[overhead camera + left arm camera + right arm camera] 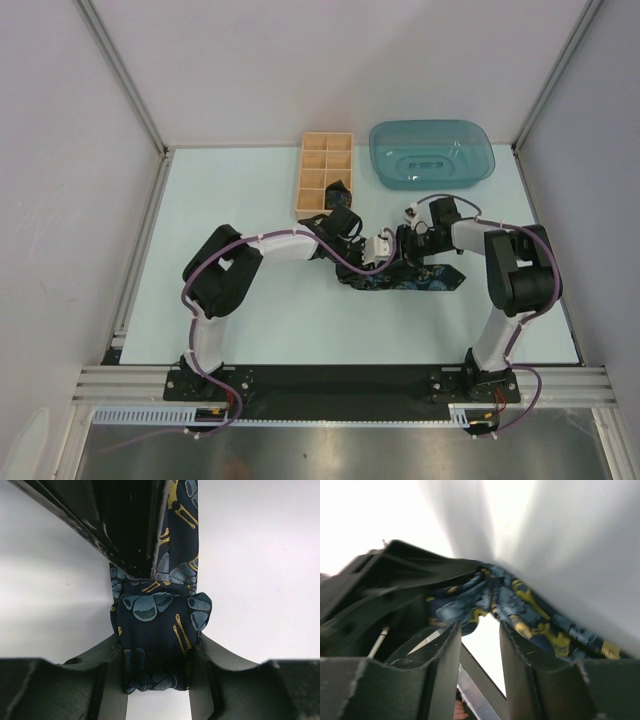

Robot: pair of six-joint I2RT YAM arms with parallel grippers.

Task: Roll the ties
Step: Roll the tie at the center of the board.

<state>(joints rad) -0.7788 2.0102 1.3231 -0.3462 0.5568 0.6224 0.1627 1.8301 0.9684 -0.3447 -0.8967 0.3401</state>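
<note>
The left hand clamps a folded part of the tie between its fingers. At the right hand the tie bunches across the fingertips; I cannot tell whether it grips.

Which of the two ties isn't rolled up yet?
The tie lying as a long strip on the table; the other is a dark bundle at the wooden box's near right corner.

In the top view we see bright, even light, with only faint, soft shadows on the pale worktop. Our left wrist view holds the tie sharp against a washed-out white background. The right wrist view is blurred and overexposed, the right gripper dark and soft-edged.
</note>
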